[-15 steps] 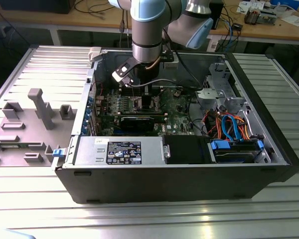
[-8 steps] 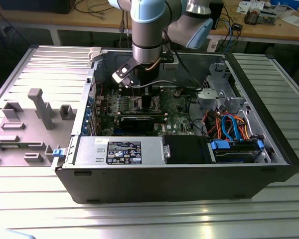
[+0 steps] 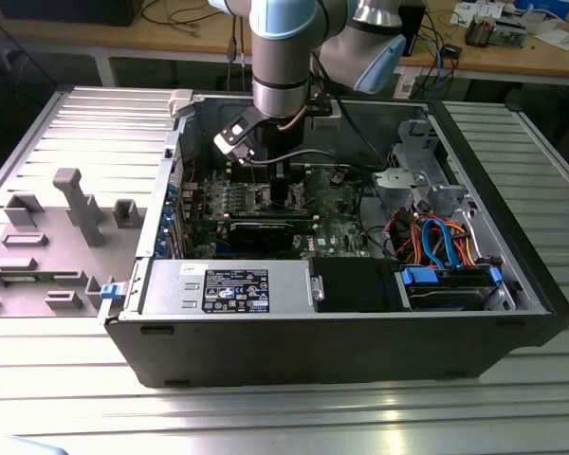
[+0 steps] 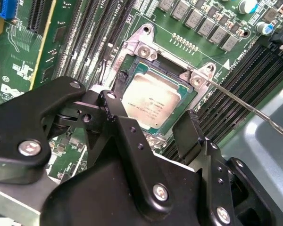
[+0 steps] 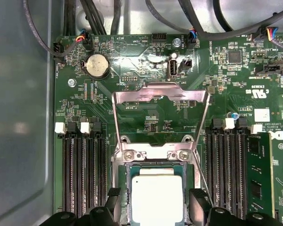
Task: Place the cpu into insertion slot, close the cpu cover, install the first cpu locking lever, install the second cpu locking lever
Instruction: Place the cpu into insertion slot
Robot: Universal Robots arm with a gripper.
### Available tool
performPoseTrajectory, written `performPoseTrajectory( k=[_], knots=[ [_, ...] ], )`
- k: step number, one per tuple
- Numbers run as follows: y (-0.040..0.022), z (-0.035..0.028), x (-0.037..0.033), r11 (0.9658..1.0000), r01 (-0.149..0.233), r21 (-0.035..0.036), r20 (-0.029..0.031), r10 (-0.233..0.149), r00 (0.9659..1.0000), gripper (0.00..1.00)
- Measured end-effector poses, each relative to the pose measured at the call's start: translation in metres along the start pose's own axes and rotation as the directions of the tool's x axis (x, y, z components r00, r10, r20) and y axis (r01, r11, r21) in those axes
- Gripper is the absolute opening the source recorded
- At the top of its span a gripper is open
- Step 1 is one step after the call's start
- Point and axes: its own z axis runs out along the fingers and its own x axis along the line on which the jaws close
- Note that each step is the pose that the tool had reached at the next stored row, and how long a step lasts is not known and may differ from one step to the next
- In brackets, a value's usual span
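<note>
The cpu point(image 5: 158, 197) point(image 4: 151, 101), a silver-grey square, lies flat in the insertion slot on the green board. My gripper point(image 5: 156, 209) point(image 4: 150, 115) hangs just above it, open, with one black finger point(image 5: 114, 201) on one side of the chip and the other finger point(image 5: 198, 201) on the opposite side, neither touching it. The cpu cover point(image 5: 160, 96) stands raised on its hinge beyond the slot, away from the chip. One thin locking lever point(image 4: 245, 106) sticks out sideways, unlatched. In the exterior view the gripper point(image 3: 283, 180) reaches down into the open computer case point(image 3: 360, 322).
Black memory slots point(image 5: 82, 174) flank the socket on both sides, with a module point(image 5: 257, 179) seated in one. Cables point(image 3: 436, 242) and a drive cage fill the exterior view's right of the case. A power supply point(image 3: 228, 284) sits near the front wall. A grey fixture tray point(image 3: 66, 227) lies outside.
</note>
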Motion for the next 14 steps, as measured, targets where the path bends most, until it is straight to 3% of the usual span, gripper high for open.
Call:
performPoseTrajectory(
  k=[7,14],
  knots=[
    [0.0,0.0039,0.0003,1.0,-0.001,0.0002,-0.0174,0.001,0.9998,0.68],
    [0.0,0.0042,0.0014,1.0,-0.001,0.0001,-0.0186,0.001,0.9998,0.68]
  ],
)
